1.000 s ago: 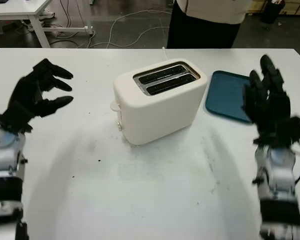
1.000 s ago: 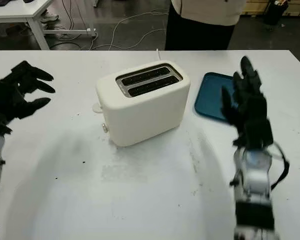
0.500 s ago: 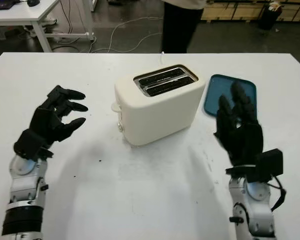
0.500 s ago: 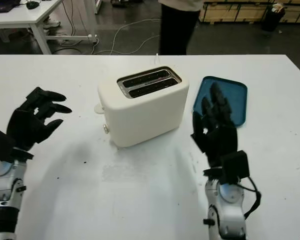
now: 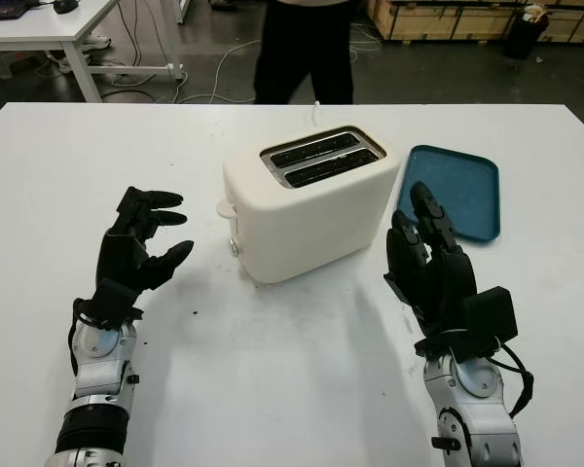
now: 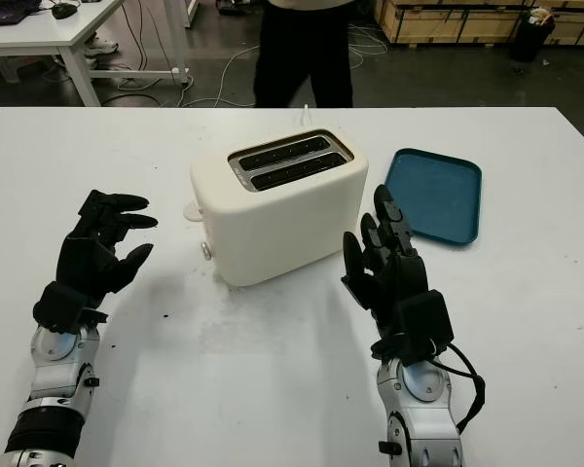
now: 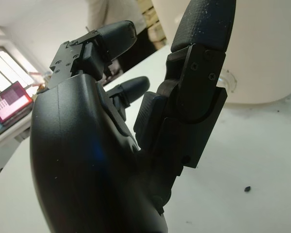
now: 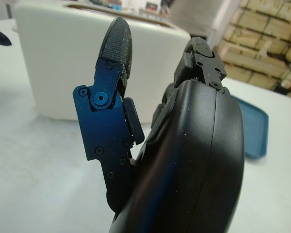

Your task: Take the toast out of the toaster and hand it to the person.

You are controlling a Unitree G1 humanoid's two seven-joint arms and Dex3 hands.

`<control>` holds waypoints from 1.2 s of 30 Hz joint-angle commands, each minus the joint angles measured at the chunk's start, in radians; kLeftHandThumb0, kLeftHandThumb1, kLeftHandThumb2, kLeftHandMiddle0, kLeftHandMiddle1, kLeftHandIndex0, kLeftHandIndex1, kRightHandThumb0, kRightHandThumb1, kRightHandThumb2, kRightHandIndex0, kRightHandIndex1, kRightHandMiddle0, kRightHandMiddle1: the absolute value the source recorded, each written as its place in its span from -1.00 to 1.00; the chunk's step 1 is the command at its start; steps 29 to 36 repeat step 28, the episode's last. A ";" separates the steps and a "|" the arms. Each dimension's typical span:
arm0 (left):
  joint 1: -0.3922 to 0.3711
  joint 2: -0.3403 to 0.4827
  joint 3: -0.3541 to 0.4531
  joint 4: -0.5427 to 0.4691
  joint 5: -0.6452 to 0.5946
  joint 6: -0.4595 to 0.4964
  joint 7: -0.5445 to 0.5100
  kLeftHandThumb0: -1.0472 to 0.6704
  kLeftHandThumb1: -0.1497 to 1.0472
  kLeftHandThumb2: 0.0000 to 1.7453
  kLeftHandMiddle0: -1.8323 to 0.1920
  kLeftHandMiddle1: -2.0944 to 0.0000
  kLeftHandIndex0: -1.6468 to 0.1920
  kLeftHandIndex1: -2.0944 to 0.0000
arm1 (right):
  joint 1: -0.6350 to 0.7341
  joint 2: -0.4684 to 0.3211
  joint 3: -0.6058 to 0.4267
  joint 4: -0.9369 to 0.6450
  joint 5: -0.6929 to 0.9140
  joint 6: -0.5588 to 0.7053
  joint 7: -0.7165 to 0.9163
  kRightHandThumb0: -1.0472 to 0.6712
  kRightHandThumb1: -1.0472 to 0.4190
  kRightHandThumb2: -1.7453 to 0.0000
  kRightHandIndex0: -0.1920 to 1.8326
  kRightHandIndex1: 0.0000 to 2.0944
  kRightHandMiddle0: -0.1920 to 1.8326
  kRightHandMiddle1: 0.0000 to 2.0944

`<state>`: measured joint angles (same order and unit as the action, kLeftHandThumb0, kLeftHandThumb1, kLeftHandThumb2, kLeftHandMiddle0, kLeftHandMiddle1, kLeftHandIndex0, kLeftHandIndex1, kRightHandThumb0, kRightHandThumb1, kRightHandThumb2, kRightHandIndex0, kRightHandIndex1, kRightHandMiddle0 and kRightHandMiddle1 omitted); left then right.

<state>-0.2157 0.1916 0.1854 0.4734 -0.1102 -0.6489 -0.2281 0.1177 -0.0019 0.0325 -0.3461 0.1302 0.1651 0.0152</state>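
A cream two-slot toaster (image 5: 307,199) stands mid-table, its lever knob (image 5: 224,206) on the left end. Its two dark slots (image 5: 321,161) show no toast sticking out. My left hand (image 5: 139,248) is open, raised above the table left of the toaster, apart from it. Right of the toaster's front corner, my right hand (image 5: 430,268) is open and held upright, holding nothing. A person in dark trousers (image 5: 304,49) stands beyond the far table edge. The toaster body (image 8: 82,58) also appears behind the right hand's fingers (image 8: 114,63) in the right wrist view.
A teal tray (image 5: 453,190) lies flat to the right of the toaster. The white table (image 5: 273,389) has dark specks in front of the toaster. Cables trail on the floor behind, and another white desk (image 5: 39,19) stands at the far left.
Both hands have drawn back toward me and inward, closer to the toaster's sides. The person behind the table has stepped to the left.
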 commanded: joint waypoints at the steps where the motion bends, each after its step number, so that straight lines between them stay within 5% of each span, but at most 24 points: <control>1: -0.011 0.005 -0.008 0.019 0.010 -0.026 -0.002 -1.00 0.79 -0.72 0.69 -0.33 0.63 -0.20 | 0.007 -0.002 0.003 -0.019 0.002 0.026 0.005 -0.48 -0.83 0.31 -0.81 -1.00 -0.81 -1.00; 7: 0.015 0.002 -0.015 -0.020 0.008 0.052 0.016 -1.00 0.78 -0.87 0.62 -0.38 0.56 -0.25 | 0.005 0.016 0.017 -0.018 -0.054 0.052 -0.049 -0.47 -0.83 0.46 -0.77 -0.98 -0.76 -0.98; 12: 0.023 0.003 -0.008 -0.042 -0.011 0.082 0.014 -1.00 0.73 -0.99 0.41 -0.27 0.41 -0.18 | 0.020 0.026 0.029 0.028 -0.223 -0.043 -0.175 -0.44 -0.83 0.75 -0.52 -0.85 -0.55 -0.91; 17: 0.030 0.002 -0.005 -0.059 0.000 0.116 0.037 -1.00 0.66 -1.00 0.25 -0.16 0.26 -0.09 | 0.036 0.021 0.021 -0.006 -0.317 0.014 -0.225 -0.42 -0.83 0.93 -0.29 -0.75 -0.34 -0.88; 36: 0.027 0.007 -0.012 -0.067 0.011 0.155 0.043 -1.00 0.63 -1.00 0.23 -0.14 0.22 -0.08 | 0.051 0.025 0.016 -0.010 -0.346 0.027 -0.210 -0.34 -0.83 0.94 -0.22 -0.69 -0.25 -0.92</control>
